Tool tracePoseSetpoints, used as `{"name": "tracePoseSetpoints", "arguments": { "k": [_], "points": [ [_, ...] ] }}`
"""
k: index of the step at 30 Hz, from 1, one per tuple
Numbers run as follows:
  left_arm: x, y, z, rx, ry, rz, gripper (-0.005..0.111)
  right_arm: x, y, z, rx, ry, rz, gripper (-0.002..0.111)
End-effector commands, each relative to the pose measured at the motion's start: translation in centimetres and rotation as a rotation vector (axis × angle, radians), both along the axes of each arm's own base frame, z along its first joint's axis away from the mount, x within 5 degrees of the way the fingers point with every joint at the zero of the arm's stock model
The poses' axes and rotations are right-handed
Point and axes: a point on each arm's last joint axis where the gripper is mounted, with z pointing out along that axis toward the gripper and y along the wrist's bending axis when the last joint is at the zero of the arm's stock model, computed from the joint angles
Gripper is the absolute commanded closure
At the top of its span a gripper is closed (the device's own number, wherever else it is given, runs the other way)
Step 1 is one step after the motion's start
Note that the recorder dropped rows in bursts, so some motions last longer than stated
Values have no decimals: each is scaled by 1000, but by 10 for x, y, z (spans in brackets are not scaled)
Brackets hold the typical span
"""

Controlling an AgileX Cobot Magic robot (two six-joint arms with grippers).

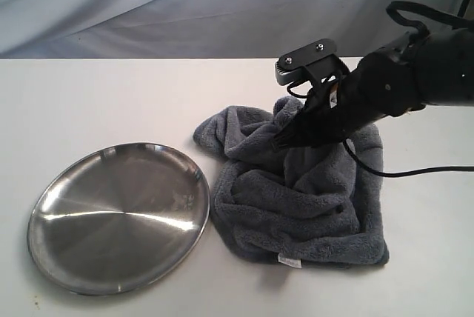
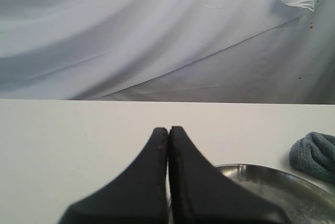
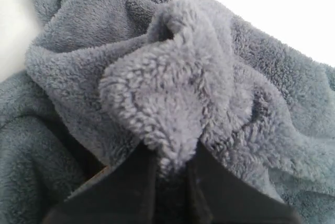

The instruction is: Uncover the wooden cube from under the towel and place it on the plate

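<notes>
1. The right gripper [image 3: 170,167] pinches a raised fold of the towel [image 1: 296,198], right of centre in the exterior view.
2. The left gripper [image 2: 168,132] has its fingers pressed together on nothing, near the plate [image 1: 118,217] at lower left.
3. The wooden cube is out of sight, presumably under the towel.
4. The fleece looks soft, light and limp, so it should drape and drag. A pinched ridge is a sound hold.
5. The cube, likely rigid and light, suits a grip on opposite flat faces.

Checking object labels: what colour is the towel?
Dark grey towel, fluffy, with a small white tag; clearest in the exterior view.
</notes>
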Motion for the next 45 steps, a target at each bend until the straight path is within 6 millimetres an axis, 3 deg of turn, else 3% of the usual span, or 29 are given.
{"name": "tracePoseSetpoints", "arguments": {
  "k": [1, 3, 7, 11, 13, 17, 22, 34, 40, 43, 45],
  "points": [
    [0, 0, -1, 0, 2, 2, 105, -14, -8, 20, -38, 49, -5, 108],
    [0, 0, -1, -2, 2, 2, 105, -23, -13, 49, -9, -9, -8, 108],
    [0, 0, -1, -2, 2, 2, 105, -57, -30, 133, 131, -258, -8, 108],
    [0, 0, -1, -2, 2, 2, 105, -83, -44, 174, 198, -398, -4, 108],
    [0, 0, -1, 0, 2, 2, 105, -85, -45, 177, 187, -407, -1, 108],
    [0, 0, -1, 0, 2, 2, 105, -81, -47, 171, 120, -396, 10, 108],
    [0, 0, -1, 0, 2, 2, 105, -63, -46, 147, 1, -336, -30, 108],
    [0, 0, -1, -2, 2, 2, 105, -11, -31, 56, -166, -161, -116, 107],
    [0, 0, -1, 0, 2, 2, 105, -3, -24, 22, -183, -67, -119, 72],
    [0, 0, -1, 0, 2, 2, 105, -2, -22, 21, -163, -81, -108, 54],
    [0, 0, -1, 0, 2, 2, 105, -1, -21, 26, -132, -100, -119, 50]
  ]
}}
